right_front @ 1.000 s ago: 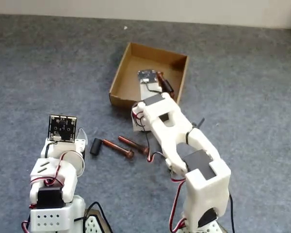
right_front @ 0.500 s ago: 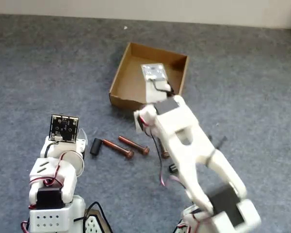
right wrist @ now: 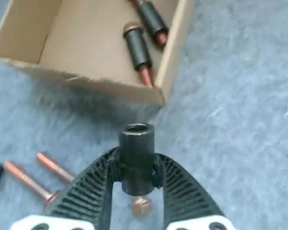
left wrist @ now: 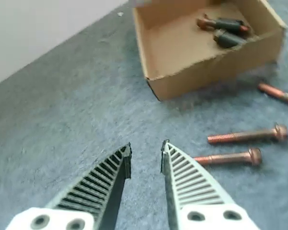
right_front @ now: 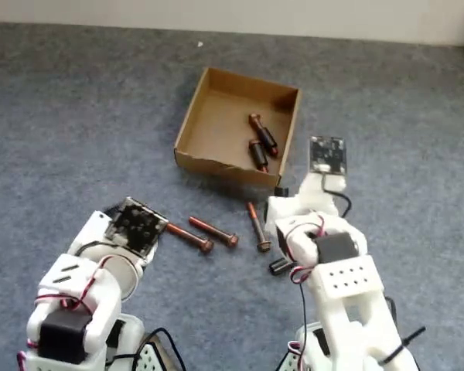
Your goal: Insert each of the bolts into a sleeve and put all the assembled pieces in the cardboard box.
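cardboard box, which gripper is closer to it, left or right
Right. The right gripper, shut on a black sleeve, is just short of a corner of the cardboard box; the left gripper is open farther back, beside the loose bolts.

You're looking at a small robotics test setup, closer to a hobby lab than a factory floor. Everything sits on a grey short-pile carpet (right_front: 77,116) that runs back to a pale wall (right_front: 294,15) along its far edge. Your left arm (right_front: 85,294) and right arm (right_front: 336,267) are white printed plastic, with bare red and black wires (right_front: 300,272) looping outside the joints. The props are plain practice parts: a cardboard box (right_front: 216,165), copper-coloured bolts (right_front: 213,231) and a black sleeve (right wrist: 137,155).
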